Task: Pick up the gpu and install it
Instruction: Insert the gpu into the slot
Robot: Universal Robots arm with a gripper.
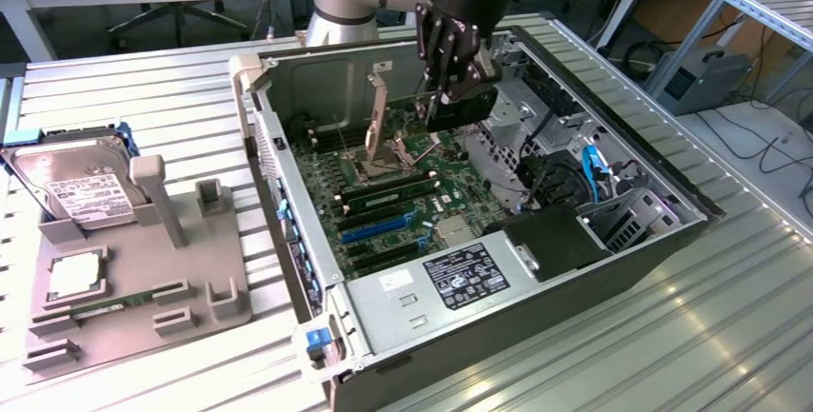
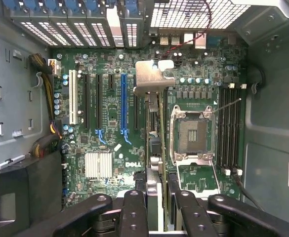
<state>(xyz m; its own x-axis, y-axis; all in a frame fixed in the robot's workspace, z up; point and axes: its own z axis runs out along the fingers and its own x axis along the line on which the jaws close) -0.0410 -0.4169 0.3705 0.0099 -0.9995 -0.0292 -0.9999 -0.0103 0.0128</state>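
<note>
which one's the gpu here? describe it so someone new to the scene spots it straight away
Start at the open computer case on the metal table. Above its motherboard, the gripper holds the gpu edge-on. It is a thin dark card with a silvery bracket at its end, unlike the boxy silver hard drive in the grey holder outside the case.

Counter point(image 1: 711, 336): ribbed silvery metal under my work area.
Middle: open computer case point(image 1: 420, 322) lying on its side on the counter.
Exterior view's left: grey holder tray point(image 1: 121, 326) resting on the counter, beside the case.
On the tray: hard drive point(image 1: 76, 188), white label showing.
</note>
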